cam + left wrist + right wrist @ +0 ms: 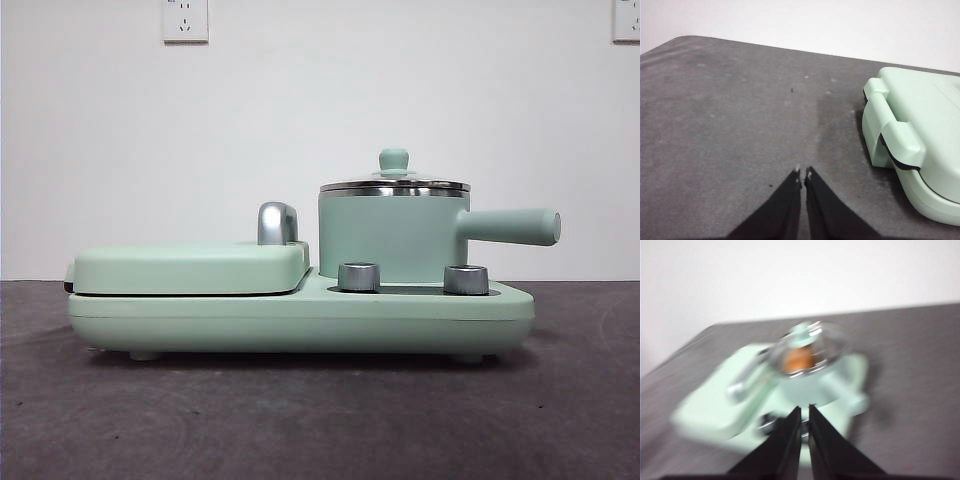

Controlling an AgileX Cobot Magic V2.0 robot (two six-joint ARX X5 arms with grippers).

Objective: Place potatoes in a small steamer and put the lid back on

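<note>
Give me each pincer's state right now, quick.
Left pincer: closed, holding nothing, above the bare table.
Right pincer: closed, holding nothing, back from the small steamer.

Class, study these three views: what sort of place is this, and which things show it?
Probably a bare test bench, not a kitchen: a dark grey table, a plain white wall with sockets, and one mint-green cooker carrying the small steamer.

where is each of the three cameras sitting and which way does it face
Front view: low at table height, looking level at the small steamer with the lid on; no arm shows.
Left wrist view: on the left arm, looking down at bare table beside the griddle cover; left hand shut.
Right wrist view: on the right arm, blurred, facing the steamer, potato under the lid; right hand shut.
Front and right wrist views share steamer and lid.
</note>
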